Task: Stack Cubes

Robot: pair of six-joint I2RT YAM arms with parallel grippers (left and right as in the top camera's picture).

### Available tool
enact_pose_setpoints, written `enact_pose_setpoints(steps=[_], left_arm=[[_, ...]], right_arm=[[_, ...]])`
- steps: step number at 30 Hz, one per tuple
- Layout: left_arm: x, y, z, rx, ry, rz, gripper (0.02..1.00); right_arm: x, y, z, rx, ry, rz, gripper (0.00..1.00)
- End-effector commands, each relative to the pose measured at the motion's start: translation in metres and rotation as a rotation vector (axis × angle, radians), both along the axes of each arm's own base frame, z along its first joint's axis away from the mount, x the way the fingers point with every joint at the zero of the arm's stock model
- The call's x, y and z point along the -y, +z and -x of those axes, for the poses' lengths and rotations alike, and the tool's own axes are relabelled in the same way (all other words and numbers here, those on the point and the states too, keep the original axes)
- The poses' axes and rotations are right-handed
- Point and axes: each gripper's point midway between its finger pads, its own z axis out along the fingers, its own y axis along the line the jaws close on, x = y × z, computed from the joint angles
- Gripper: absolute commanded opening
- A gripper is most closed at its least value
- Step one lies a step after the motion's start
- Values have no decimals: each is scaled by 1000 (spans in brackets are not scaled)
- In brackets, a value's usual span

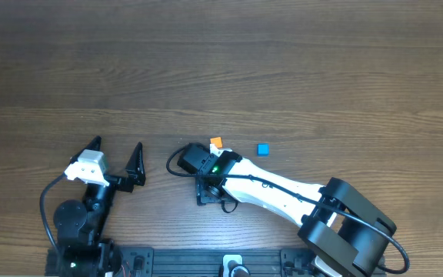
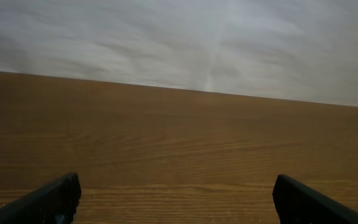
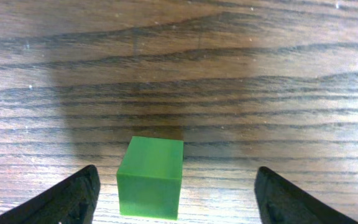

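Note:
A green cube (image 3: 150, 177) rests on the wooden table between the fingers of my right gripper (image 3: 176, 180). That gripper is open and low over the table; the cube lies nearer one finger (image 3: 73, 196) and neither finger touches it. Seen from above, the right gripper (image 1: 208, 186) is at the table's middle, reached across from its base. An orange cube (image 1: 216, 142) peeks out just beyond the wrist, and a blue cube (image 1: 262, 149) lies to its right. My left gripper (image 1: 118, 148) stands open and empty at the near left, and its own view of it (image 2: 176, 186) has bare table ahead.
The wooden table (image 1: 221, 69) stretches wide beyond the cubes. The right arm's white link (image 1: 283, 194) slants from the bottom right toward the middle. A pale wall (image 2: 179, 43) rises behind the table's far edge.

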Motion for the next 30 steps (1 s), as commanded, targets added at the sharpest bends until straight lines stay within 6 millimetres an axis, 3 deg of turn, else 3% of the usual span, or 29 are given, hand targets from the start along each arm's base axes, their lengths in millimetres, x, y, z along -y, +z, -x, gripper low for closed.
enact_pose_setpoints(steps=[1, 10, 13, 30], left_arm=[[0, -1, 0, 4, 1, -17, 998], [0, -1, 0, 4, 1, -17, 998], [0, -1, 0, 4, 1, -17, 996], [0, -1, 0, 4, 1, -17, 998]], right_arm=[[-5, 2, -5, 28, 3, 1, 702], [-8, 1, -8, 44, 7, -4, 645], [-8, 1, -8, 44, 7, -5, 566], [-11, 1, -4, 42, -5, -6, 489]])
